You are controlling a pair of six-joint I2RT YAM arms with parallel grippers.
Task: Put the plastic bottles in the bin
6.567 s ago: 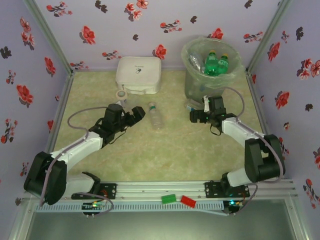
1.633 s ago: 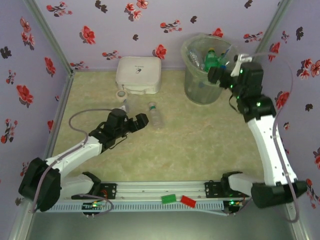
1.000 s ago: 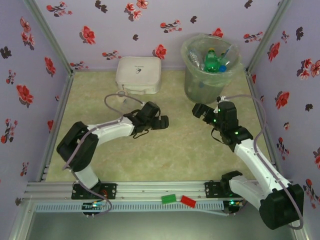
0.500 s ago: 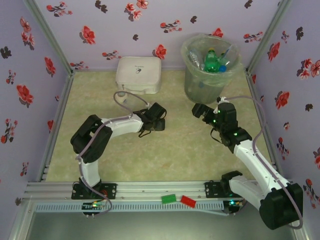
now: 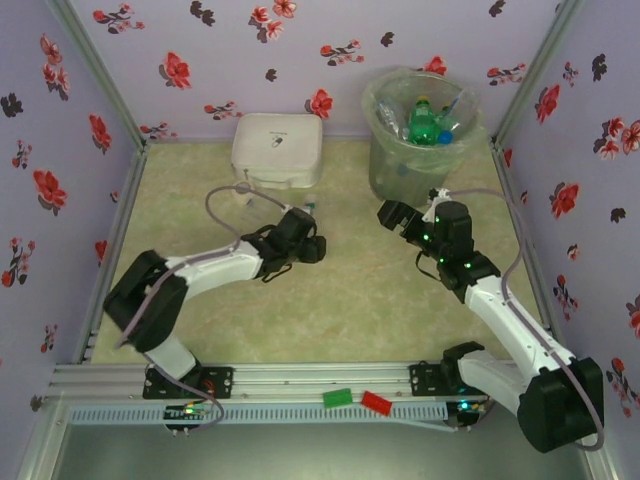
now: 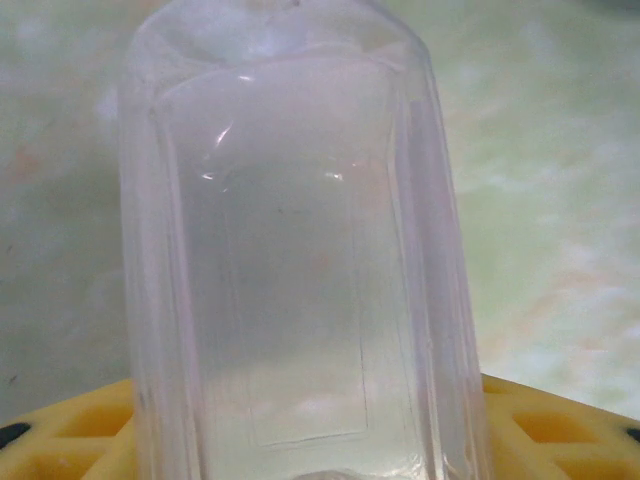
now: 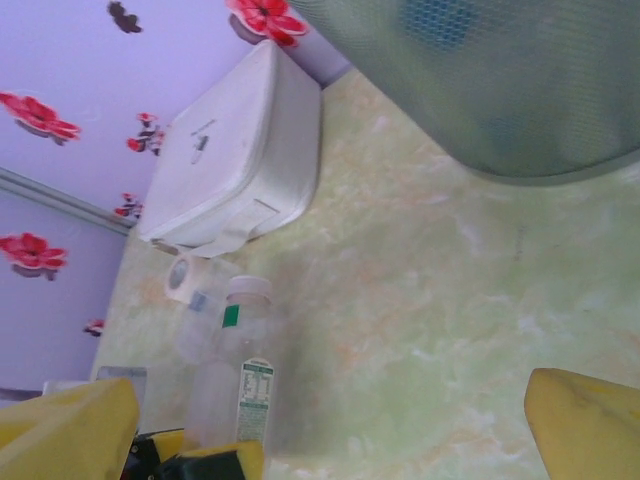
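Fingers (image 6: 60, 435) of my left gripper (image 5: 306, 240) are pressed on the two sides of the clear bottle (image 6: 300, 250). My wrist camera looks right along it, and the yellow tips sit tight on its left and right. I hold it by the fat middle, not by the cap, because the middle is wide and gives me more to squeeze. The plastic looks smooth and thin, so I think it could slip or dent if I pull fast.

The bottle is just above the table (image 5: 350, 300), with its cap pointing to the back, where the white box (image 5: 278, 148) is. A small tape roll (image 7: 183, 277) sits near the cap, just in front of the box. That one is not for the bin, so I leave it alone.

My right gripper (image 5: 392, 216) is spread wide with nothing in it. It hangs well above the table, close to the bin (image 5: 400, 180), and looks toward the bottle. I think that spot is out of my left arm's way.

The bin stands in the far right corner, well apart from the bottle. It is tall and has a clear bag (image 5: 375, 95) in it. Green bottles (image 5: 425, 122) lie inside already. Because the rim is high, I judge that I must lift this bottle up over it before I let go.
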